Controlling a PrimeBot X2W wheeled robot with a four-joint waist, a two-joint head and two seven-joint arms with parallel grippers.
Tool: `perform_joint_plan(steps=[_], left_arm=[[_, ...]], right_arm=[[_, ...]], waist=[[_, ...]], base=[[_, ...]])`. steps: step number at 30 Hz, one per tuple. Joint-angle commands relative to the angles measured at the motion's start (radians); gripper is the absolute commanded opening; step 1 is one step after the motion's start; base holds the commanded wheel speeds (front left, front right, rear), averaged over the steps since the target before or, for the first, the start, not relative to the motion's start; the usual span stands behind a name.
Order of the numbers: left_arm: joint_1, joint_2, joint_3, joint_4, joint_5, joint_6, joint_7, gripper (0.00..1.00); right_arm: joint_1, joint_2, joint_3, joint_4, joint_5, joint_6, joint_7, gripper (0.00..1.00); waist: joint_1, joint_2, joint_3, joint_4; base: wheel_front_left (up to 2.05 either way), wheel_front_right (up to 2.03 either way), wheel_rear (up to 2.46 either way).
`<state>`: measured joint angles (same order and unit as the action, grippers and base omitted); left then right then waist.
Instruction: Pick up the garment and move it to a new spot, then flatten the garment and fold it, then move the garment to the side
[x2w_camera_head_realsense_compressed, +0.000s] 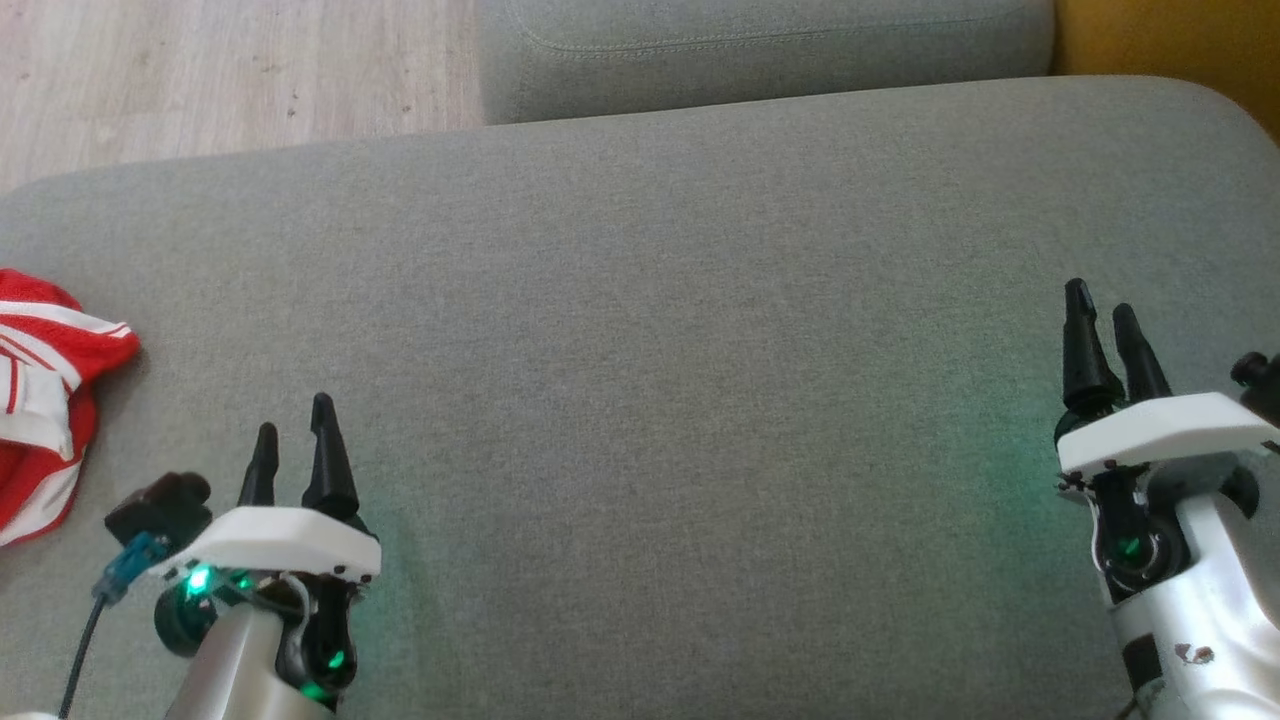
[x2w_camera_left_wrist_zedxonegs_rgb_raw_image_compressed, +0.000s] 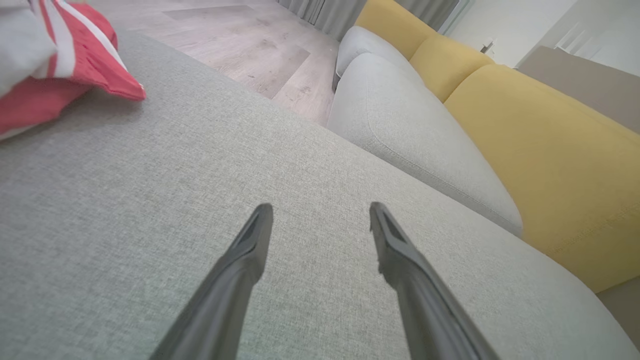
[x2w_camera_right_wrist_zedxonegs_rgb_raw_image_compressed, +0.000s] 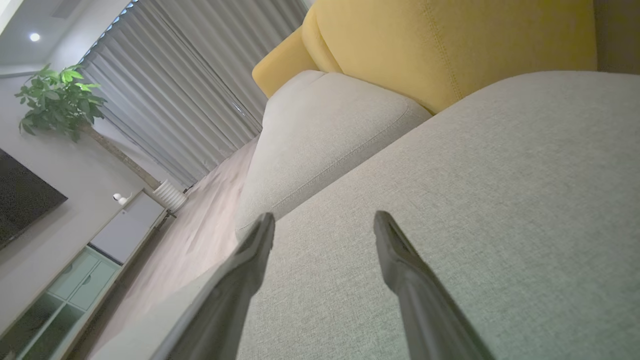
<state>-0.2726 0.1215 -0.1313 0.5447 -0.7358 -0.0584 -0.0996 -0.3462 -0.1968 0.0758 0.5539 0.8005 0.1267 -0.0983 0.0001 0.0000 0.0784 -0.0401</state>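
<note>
Left hand (x2w_camera_head_realsense_compressed: 293, 415) fingers parted, empty, over cushion (x2w_camera_head_realsense_compressed: 700, 400), near-left | right hand (x2w_camera_head_realsense_compressed: 1100, 298) parted, empty, by right edge | garment (x2w_camera_head_realsense_compressed: 40, 400) heaped toward left edge, apart from both | risk, my guess: a sideways reach shoves it off onto floor (x2w_camera_left_wrist_zedxonegs_rgb_raw_image_compressed: 260, 55) | left wrist view shows that drop; head view crops the garment.

One garment (x2w_camera_head_realsense_compressed: 45, 400), two grey cushions (x2w_camera_head_realsense_compressed: 640, 330), one left end effector (x2w_camera_head_realsense_compressed: 293, 415) and one right end effector (x2w_camera_head_realsense_compressed: 1100, 298).
</note>
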Motion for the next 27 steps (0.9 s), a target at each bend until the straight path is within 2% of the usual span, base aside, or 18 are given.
perform_joint_plan(steps=[1, 27], left_arm=[[-0.068, 0.029, 0.012, -0.022, 0.026, 0.008, -0.013, 1.00], [-0.063, 0.007, 0.000, 0.030, 0.323, 0.063, -0.090, 1.00]], right_arm=[[-0.060, -0.022, 0.015, -0.023, -0.025, 0.003, -0.016, 1.00], [-0.097, -0.018, 0.035, 0.061, -0.348, 0.003, -0.092, 1.00]], waist=[[-0.0001, 0.0000, 0.000, 0.000], [-0.0001, 0.0000, 0.007, -0.013]], base=[[0.00, 0.00, 0.00], [0.00, 0.00, 0.00]])
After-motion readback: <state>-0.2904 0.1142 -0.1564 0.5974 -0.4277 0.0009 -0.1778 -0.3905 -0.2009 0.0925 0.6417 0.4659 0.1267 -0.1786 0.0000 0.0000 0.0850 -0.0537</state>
